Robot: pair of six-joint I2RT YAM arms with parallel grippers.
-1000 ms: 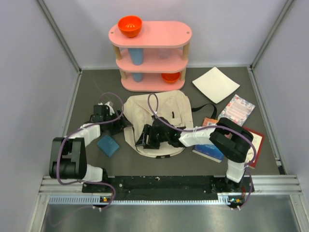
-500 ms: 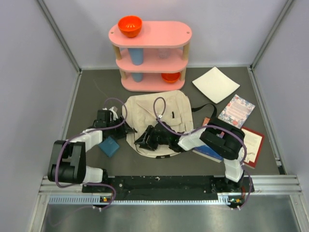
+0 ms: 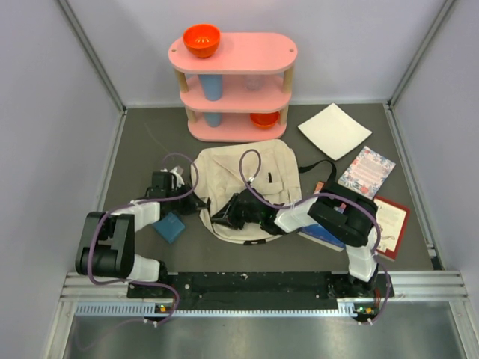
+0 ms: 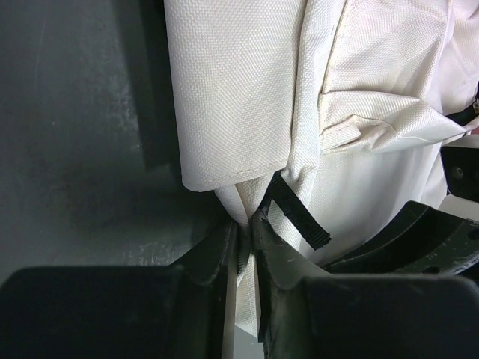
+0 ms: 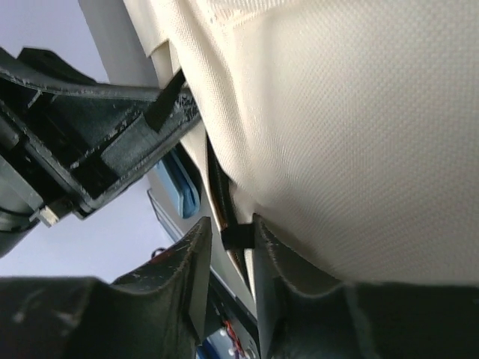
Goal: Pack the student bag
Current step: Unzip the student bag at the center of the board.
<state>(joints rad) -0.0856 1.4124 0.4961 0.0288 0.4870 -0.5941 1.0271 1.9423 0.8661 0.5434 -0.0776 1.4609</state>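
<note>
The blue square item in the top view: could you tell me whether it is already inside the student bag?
No, the blue square item lies out on the table, to the left of the student bag.

The left gripper point(image 4: 245, 224) advanced to the student bag point(image 4: 247, 90) and its jaws closed on the fabric edge between them. The jaws of the right gripper point(image 5: 228, 233) narrowed around the black tab point(image 5: 236, 238) between them.
</note>
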